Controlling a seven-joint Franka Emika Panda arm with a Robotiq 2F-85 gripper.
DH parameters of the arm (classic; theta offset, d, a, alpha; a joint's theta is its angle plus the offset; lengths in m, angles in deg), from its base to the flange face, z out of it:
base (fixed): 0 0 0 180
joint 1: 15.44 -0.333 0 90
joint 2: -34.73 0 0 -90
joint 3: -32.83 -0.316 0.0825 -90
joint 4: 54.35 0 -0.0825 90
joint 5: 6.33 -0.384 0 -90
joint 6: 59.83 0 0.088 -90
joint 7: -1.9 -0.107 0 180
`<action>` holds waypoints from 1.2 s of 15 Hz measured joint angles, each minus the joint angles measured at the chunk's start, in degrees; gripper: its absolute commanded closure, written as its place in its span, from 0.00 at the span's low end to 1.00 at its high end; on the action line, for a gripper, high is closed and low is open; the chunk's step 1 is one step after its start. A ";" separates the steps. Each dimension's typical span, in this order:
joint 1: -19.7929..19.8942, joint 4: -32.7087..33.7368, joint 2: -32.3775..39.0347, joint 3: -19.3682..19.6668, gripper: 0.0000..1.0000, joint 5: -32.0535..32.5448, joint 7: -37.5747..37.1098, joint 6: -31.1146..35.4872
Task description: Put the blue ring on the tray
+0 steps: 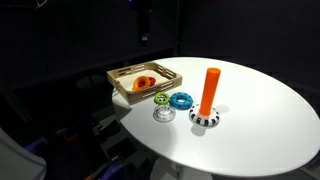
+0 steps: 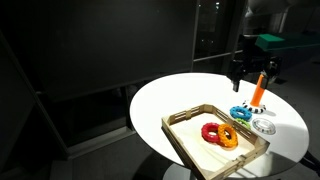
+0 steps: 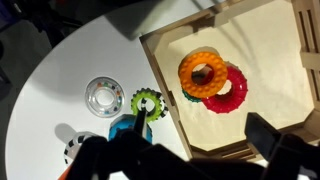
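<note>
The blue ring (image 1: 181,100) lies on the white table beside the tray, between the green ring (image 1: 161,98) and the orange peg (image 1: 208,90). It also shows in an exterior view (image 2: 240,112) and, partly hidden by a finger, in the wrist view (image 3: 124,128). The light wooden tray (image 1: 122,83) (image 2: 185,135) (image 3: 270,50) holds an orange ring (image 3: 203,72) and a red ring (image 3: 230,92). My gripper (image 1: 145,33) (image 2: 243,70) (image 3: 200,135) hangs well above the table, open and empty.
A clear ring (image 1: 163,114) (image 3: 103,96) lies near the table's edge by the green ring (image 3: 147,102). The orange peg (image 2: 258,88) stands upright on a black-and-white base (image 1: 205,118). A darker ring peeks from under the orange ring in the tray. The surroundings are dark.
</note>
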 measured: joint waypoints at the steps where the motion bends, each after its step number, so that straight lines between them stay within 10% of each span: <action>1: 0.05 -0.11 0.27 0.18 0.00 0.00 -0.57 0.11; 18: 3.55 -4.24 3.19 5.94 0.00 4.30 -11.12 10.46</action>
